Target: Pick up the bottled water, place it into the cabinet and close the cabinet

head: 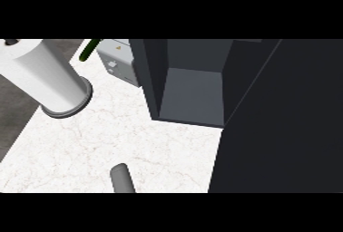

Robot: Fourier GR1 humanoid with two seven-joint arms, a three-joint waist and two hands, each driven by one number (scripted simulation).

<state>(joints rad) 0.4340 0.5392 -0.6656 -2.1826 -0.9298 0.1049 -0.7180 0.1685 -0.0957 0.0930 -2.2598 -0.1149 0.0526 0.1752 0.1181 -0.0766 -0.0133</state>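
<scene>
- One grey forearm [121, 178] comes up from the lower edge of the head view, its rounded tip over the white marbled surface [100, 136] and apart from everything else on it.
- Neither hand shows, so how far either is open, or what it holds, cannot be told.
- Ahead stands the dark cabinet [194, 97], open, its dark grey compartment facing the camera; its door [281, 127] fills the right side as a broad dark panel.
- Where the bottled water is cannot be told: it shows neither on the visible surface nor in the visible part of the compartment.
- At upper left, a white paper towel roll [40, 68] stands on a round grey holder base [67, 108].
- Between the roll and the cabinet sits a light-grey box-like appliance [120, 65], with a dark green item [89, 49] just beside its upper left corner, too cropped to identify.
</scene>
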